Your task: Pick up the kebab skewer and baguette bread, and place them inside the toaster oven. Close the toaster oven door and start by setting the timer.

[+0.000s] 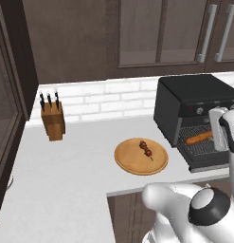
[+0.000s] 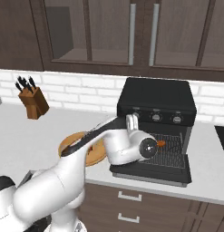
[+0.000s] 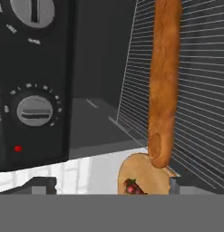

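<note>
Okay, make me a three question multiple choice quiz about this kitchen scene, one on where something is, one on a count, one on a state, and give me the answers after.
1. Where does the long orange-brown baguette loaf lie?
A. On the round wooden plate
B. On the wire rack inside the black boxy toaster oven
C. Beside the knife block

2. How many dark handles stick up from the wooden knife block?
A. One
B. Five
C. Six

3. How does the oven's front door stand?
A. Shut
B. Folded down open
C. Taken off

Answers:
1 B, the loaf rests on the rack inside the oven.
2 B, the right base view shows five.
3 B, the flap lies flat before the open cavity.
</note>
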You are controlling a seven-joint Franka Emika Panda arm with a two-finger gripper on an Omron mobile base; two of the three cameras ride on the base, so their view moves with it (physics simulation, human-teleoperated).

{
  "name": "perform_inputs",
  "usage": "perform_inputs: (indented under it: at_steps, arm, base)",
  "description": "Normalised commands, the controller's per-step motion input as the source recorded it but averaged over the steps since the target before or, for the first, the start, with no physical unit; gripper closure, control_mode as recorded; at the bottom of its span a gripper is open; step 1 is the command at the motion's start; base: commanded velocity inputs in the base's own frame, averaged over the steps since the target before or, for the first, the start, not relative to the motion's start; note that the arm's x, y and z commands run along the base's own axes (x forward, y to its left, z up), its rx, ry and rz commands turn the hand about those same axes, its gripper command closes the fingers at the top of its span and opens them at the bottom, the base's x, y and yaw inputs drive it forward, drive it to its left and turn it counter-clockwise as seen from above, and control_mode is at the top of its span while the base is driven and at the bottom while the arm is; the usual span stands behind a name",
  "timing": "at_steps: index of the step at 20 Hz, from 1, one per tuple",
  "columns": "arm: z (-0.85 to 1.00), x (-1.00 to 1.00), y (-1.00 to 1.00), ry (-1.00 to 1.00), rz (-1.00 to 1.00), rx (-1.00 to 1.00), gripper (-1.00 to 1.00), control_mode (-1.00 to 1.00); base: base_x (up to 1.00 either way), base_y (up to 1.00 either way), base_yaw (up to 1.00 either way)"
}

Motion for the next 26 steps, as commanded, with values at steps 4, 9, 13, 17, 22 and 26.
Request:
perform_inputs:
  at_steps: [4, 9, 13, 17, 22, 26]
  arm:
    - [0.43, -0.79, 1.00, 0.03, 0.46, -0.31, -1.00, -1.00]
    - [0.15, -0.69, 1.00, 0.01, 0.55, -0.36, -1.00, -1.00]
    - [0.00, 0.31, 0.76, -0.02, 0.45, -0.31, -1.00, -1.00]
    - [0.00, 0.64, 0.38, -0.04, 0.47, -0.25, -1.00, -1.00]
    - [-0.26, 0.56, 0.49, 0.10, 0.35, -0.35, -1.00, -1.00]
    - [-0.57, 0.50, 0.00, 0.22, 0.25, -0.39, -1.00, -1.00]
  base:
    - [0.00, 0.00, 0.00]
    - [0.00, 0.00, 0.00]
    - [0.00, 0.00, 0.00]
    - [0.00, 0.00, 0.00]
    - [0.00, 0.00, 0.00]
    - [0.00, 0.00, 0.00]
